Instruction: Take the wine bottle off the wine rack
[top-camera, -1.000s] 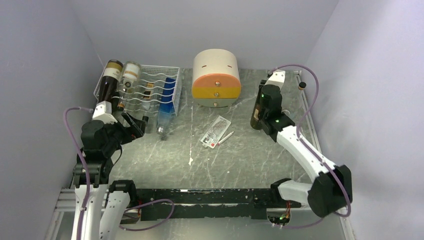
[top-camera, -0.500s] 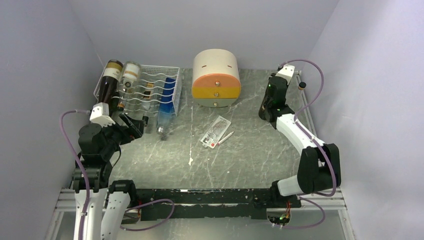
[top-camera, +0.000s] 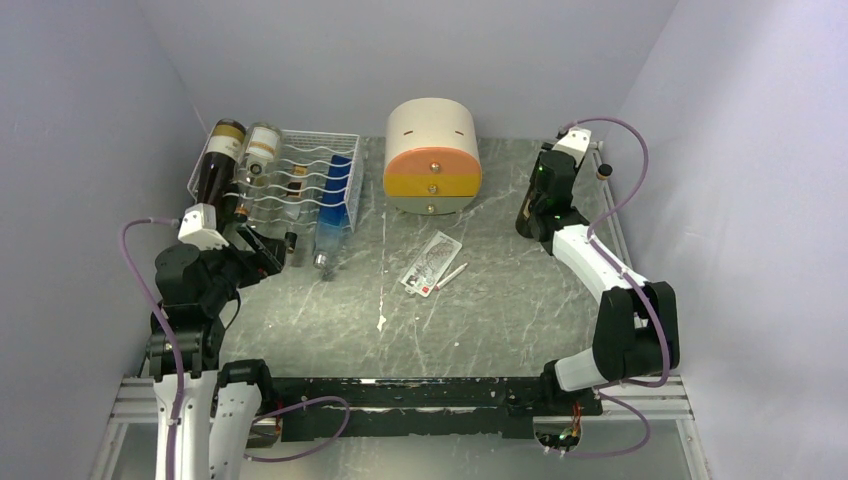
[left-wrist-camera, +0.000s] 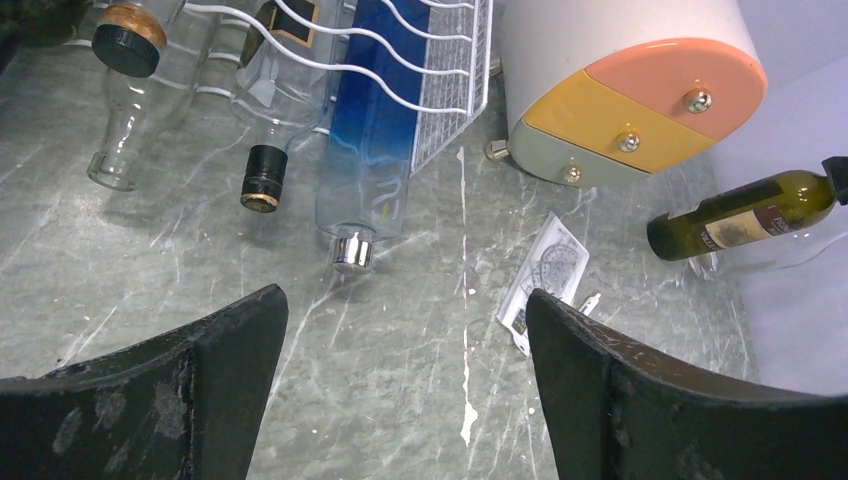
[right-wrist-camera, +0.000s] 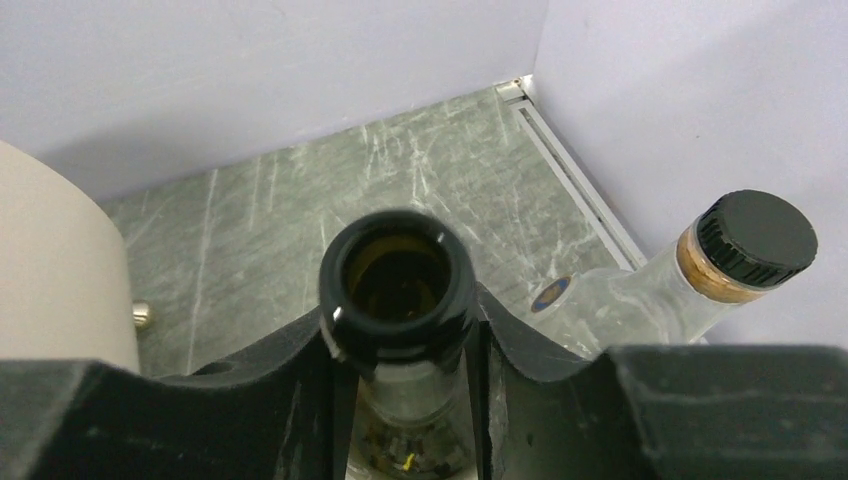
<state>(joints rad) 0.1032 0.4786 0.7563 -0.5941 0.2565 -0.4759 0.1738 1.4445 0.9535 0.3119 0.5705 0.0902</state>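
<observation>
The white wire wine rack (top-camera: 300, 180) stands at the back left and holds several bottles; it also shows in the left wrist view (left-wrist-camera: 430, 60). A dark green wine bottle (top-camera: 522, 214) is off the rack, upright at the back right, also seen from the left wrist (left-wrist-camera: 745, 215). My right gripper (top-camera: 545, 188) is opening around its neck just below the open mouth (right-wrist-camera: 400, 275); the fingers (right-wrist-camera: 290, 380) are on both sides. I cannot tell if its base touches the table. My left gripper (top-camera: 268, 250) is open and empty in front of the rack, over bare table (left-wrist-camera: 405, 300).
A round cream-and-orange drawer cabinet (top-camera: 432, 155) stands at the back centre. A card (top-camera: 430, 265) and a pen (top-camera: 452, 275) lie mid-table. A clear bottle with a black cap (right-wrist-camera: 720, 270) stands by the right wall, close to the dark bottle. A blue-tinted bottle (left-wrist-camera: 370, 150) sticks out of the rack.
My right arm has carried the dark bottle back and to the right, toward the back right corner, then almost stopped. The left gripper has shifted slightly and stays open.
</observation>
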